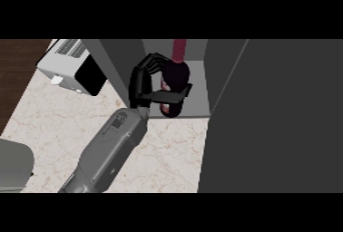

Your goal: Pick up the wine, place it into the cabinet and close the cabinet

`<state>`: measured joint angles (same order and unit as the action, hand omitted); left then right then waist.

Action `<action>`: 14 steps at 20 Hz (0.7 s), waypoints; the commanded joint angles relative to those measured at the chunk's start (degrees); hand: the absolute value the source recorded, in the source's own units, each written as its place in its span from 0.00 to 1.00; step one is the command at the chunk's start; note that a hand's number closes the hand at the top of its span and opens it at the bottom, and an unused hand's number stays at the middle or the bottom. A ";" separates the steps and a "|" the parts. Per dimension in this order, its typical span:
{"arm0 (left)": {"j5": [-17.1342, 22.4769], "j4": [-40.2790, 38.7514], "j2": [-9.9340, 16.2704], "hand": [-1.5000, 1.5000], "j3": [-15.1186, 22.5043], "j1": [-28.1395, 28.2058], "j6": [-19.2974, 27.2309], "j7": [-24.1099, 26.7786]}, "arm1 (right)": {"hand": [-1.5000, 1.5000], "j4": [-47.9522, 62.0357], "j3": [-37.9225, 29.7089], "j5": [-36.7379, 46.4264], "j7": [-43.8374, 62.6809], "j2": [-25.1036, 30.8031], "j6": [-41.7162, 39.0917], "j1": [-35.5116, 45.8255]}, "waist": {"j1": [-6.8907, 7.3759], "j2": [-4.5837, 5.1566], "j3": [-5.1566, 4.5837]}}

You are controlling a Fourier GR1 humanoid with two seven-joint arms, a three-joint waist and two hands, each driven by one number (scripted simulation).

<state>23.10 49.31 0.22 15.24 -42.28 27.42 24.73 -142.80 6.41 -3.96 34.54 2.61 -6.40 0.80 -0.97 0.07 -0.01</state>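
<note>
A: What lies left of the hand?

B: A white toaster oven with a dark door stands on the pale marbled counter, well to the left of the hand and beside the cabinet's grey left wall. A strip of dark wood floor runs along the counter's far left edge, and a grey rounded object sits at the lower left, cut off by the frame.

A: Which hand is it, and how does it stand?

B: One grey forearm rises from the lower edge, left of centre, and ends in a black hand at the cabinet's opening. Whether it is the left or the right hand cannot be told with certainty; its position suggests the left. The fingers curl around the wine bottle from its left side, and the thumb crosses the bottle's lower body to the right, so the hand is closed around the bottle.

A: Where is the bottle relative to the hand?

B: Inside the grip, just right of the palm. Its dark body lies within the cabinet's compartment, red neck pointing away from the forearm, base toward the counter.

A: And to the right?

B: The open cabinet door, a large dark grey panel, fills the view right of the hand.
</note>
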 commanded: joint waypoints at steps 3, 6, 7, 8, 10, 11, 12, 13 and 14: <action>-0.93 -9.15 -0.21 1.00 -3.20 -8.43 -0.30 -2.03 | 0.00 -2.59 -3.56 -5.85 2.41 0.53 0.26 1.99 | -0.05 0.12 0.02; 1.45 -13.17 -0.22 1.00 -3.22 -7.22 -1.20 3.61 | 0.00 -2.53 -2.88 -4.44 3.53 -0.35 1.40 2.42 | -0.20 0.16 -0.01; 1.70 -15.25 -0.22 1.00 -4.33 -10.86 -1.15 2.00 | 0.00 -1.48 -1.07 -3.10 0.53 -0.34 -0.48 1.03 | -0.33 0.20 0.01; 1.79 -14.75 -0.22 1.00 -2.76 -7.91 -2.02 4.70 | 0.00 -2.27 -4.65 -5.85 4.24 1.13 0.35 4.25 | -0.16 0.16 -0.01; 1.78 -16.45 -0.22 1.00 -4.10 -11.98 0.65 3.61 | 0.00 -1.22 -3.62 -5.15 -0.84 0.14 -1.76 0.31 | -0.39 0.18 0.03; 1.72 -21.23 -0.22 1.00 -5.92 -14.19 -1.21 6.09 | 0.00 -1.01 -4.87 -6.97 1.01 0.46 -1.34 2.01 | -0.95 0.44 0.01; 0.47 -20.95 0.58 1.00 -6.93 -13.11 -1.58 9.13 | 0.00 -3.78 -2.11 -4.30 2.42 -0.09 -0.89 1.17 | -0.75 0.34 -0.01; 0.38 -22.38 -0.21 1.00 -6.96 -15.29 0.39 9.85 | 0.00 -3.89 -0.83 -3.12 1.10 -1.14 -0.51 1.01 | -1.21 0.44 -0.01; -0.95 -22.07 -0.21 1.00 -6.53 -14.20 0.02 9.83 | 0.00 -0.23 -1.40 -2.31 1.11 -1.09 0.02 2.80 | -0.26 0.25 -0.01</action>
<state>23.76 30.77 0.12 10.00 -54.39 26.97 31.52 -141.62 4.42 -4.61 34.79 2.34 -7.08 3.35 -1.57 0.35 -0.01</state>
